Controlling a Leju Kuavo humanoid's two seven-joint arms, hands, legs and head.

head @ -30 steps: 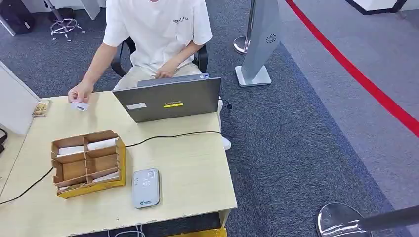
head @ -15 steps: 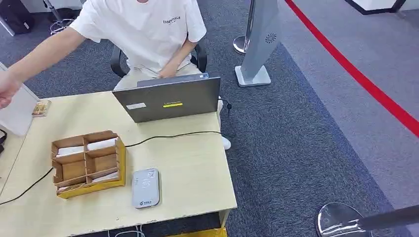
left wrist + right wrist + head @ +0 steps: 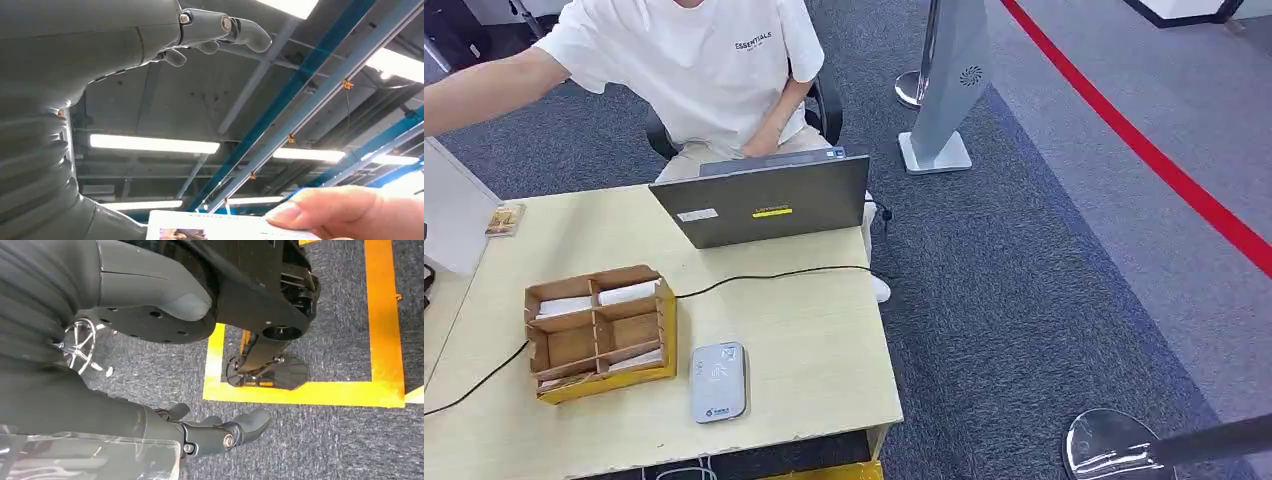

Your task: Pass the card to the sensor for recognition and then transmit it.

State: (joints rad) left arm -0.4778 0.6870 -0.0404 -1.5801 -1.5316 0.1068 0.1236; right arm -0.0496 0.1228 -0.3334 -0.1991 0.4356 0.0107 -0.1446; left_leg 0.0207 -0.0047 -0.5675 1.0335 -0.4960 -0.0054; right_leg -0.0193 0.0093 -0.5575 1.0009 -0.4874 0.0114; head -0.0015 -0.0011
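Note:
A person's fingers (image 3: pixel 330 210) hold a white card (image 3: pixel 220 229) up beside my left hand (image 3: pixel 100 50). That hand is raised toward the ceiling, its fingers (image 3: pixel 240 30) spread and apart from the card, while the thick thumb (image 3: pixel 112 222) lies close to the card's edge. The grey card sensor (image 3: pixel 718 382) lies flat near the table's front edge, right of a cardboard card box (image 3: pixel 596 318). My right hand (image 3: pixel 125 415) hangs over the carpet with its fingers (image 3: pixel 235 430) loosely extended, holding nothing.
A seated person (image 3: pixel 694 70) in a white shirt stretches an arm (image 3: pixel 484 90) out past the left edge. A grey laptop (image 3: pixel 764 205) stands at the back of the wooden table (image 3: pixel 814 330), with a black cable (image 3: pixel 764 275) running across it. A stanchion base (image 3: pixel 1104 445) is at the lower right.
The person lifted the card off the table's back left corner and swung that arm out to the left, up to my left hand. The box and sensor have stayed put.

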